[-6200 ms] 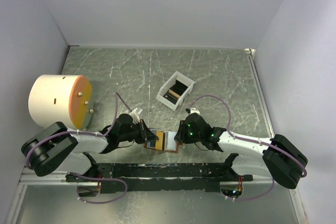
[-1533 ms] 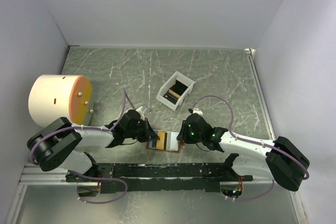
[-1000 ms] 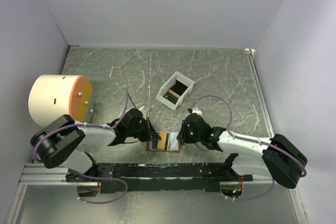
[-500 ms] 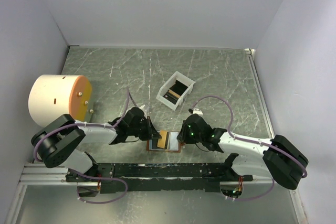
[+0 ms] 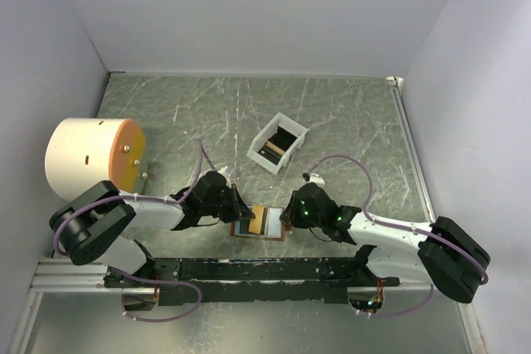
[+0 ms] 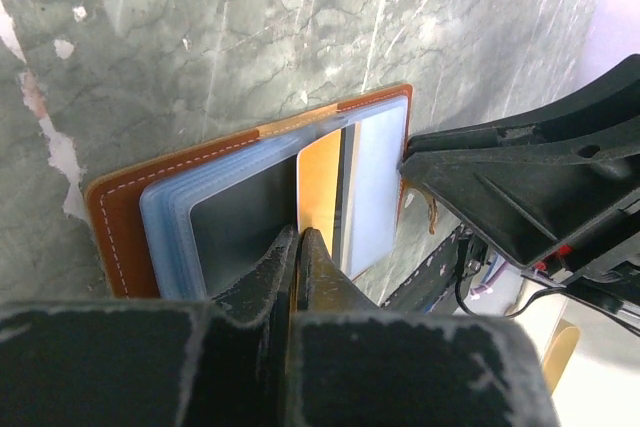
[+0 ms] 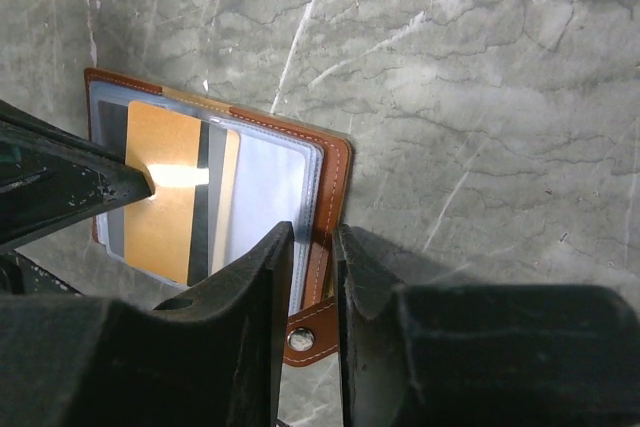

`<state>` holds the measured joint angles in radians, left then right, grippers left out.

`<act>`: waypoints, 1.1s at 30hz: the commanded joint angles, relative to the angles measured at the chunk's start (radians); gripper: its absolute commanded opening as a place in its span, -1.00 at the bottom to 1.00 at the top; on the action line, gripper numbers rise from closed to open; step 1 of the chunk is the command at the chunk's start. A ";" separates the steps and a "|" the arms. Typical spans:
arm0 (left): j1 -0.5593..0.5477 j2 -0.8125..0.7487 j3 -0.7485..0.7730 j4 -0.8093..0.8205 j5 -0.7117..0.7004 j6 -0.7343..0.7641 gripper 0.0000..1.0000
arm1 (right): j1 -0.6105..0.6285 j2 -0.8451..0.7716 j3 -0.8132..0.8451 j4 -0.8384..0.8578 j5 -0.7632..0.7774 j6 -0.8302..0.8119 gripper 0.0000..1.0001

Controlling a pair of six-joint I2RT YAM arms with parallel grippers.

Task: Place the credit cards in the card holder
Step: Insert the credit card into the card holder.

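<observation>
The brown leather card holder (image 5: 260, 224) lies open and flat near the arms' bases, its pale blue-grey pockets (image 6: 375, 162) facing up. My left gripper (image 6: 300, 237) is shut on a gold-tan credit card (image 6: 320, 182), which lies partly in the middle pocket beside a dark card (image 6: 235, 222). In the right wrist view the gold card (image 7: 165, 192) shows a dark stripe along its right side. My right gripper (image 7: 312, 247) is closed narrowly on the holder's brown right edge (image 7: 338, 172), just above the snap tab (image 7: 305, 339). More dark credit cards (image 5: 279, 142) stand in the white box.
The white rectangular box (image 5: 258, 149) sits mid-table behind the holder. A cream cylinder with an orange face (image 5: 91, 157) stands at the left. A black rail (image 5: 249, 271) runs along the near edge. Grey walls enclose the marbled table.
My left gripper has crept to the right with the gold card, which now lies further over the holder's pockets. The right arm has shifted slightly and its jaws have narrowed a little.
</observation>
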<state>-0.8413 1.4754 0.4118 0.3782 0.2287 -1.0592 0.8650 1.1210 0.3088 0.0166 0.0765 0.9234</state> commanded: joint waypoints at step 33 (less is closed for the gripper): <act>-0.030 -0.105 -0.009 -0.063 -0.023 0.065 0.04 | 0.008 -0.007 -0.005 -0.027 -0.043 0.032 -0.54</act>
<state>-0.8635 1.3334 0.4030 0.2451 0.1467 -1.0019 0.8661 1.1019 0.2966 0.0032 0.0425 0.9665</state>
